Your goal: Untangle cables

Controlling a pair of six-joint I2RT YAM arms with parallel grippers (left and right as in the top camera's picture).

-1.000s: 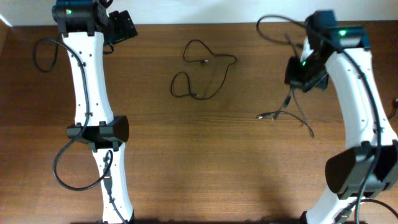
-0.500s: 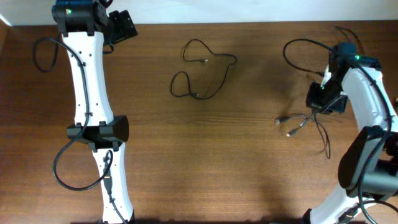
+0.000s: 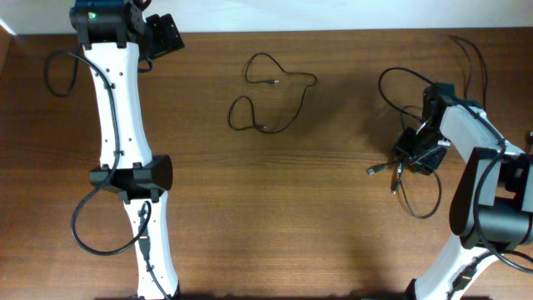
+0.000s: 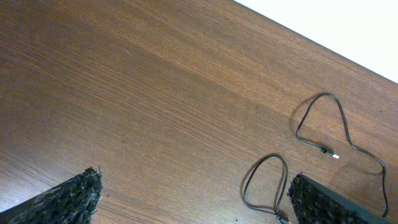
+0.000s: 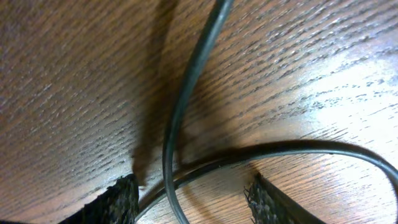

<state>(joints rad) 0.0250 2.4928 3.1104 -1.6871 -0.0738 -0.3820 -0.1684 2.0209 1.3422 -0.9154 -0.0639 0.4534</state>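
With the crossed cables [image 5: 292,148] lying between the parted right jaws on the counter [image 5: 74,74], the grasp step seems in hand: next, close on one strand and draw it free; left jaws gape empty.

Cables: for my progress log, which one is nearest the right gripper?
The tangled bunch on the right, with strands running between the right gripper's fingertips; the looped cable in the middle lies alone.
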